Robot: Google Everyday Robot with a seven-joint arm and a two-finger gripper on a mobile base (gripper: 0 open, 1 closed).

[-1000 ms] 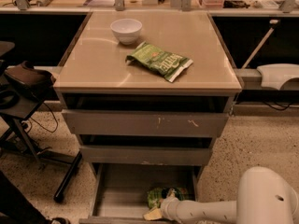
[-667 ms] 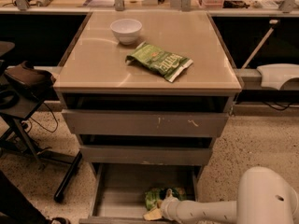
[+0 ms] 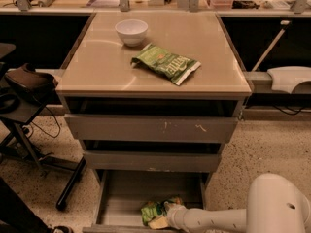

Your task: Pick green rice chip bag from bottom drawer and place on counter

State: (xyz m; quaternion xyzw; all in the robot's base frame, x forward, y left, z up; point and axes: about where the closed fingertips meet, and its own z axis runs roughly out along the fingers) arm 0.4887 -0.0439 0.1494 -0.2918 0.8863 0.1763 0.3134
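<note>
The green rice chip bag [image 3: 151, 210] lies crumpled on the floor of the open bottom drawer [image 3: 124, 198], near its front edge. My gripper [image 3: 164, 219] reaches in from the right at the end of the white arm and sits against the bag's right side, partly covering it. The counter [image 3: 97, 67] is the glossy beige top of the grey cabinet above.
On the counter lie a longer flat green bag with a white end [image 3: 166, 63] and a white bowl [image 3: 131, 31]. The two upper drawers [image 3: 150, 128] are slightly pulled out. A black stand with cables [image 3: 24, 106] is at the left. My white arm base [image 3: 277, 208] is at the lower right.
</note>
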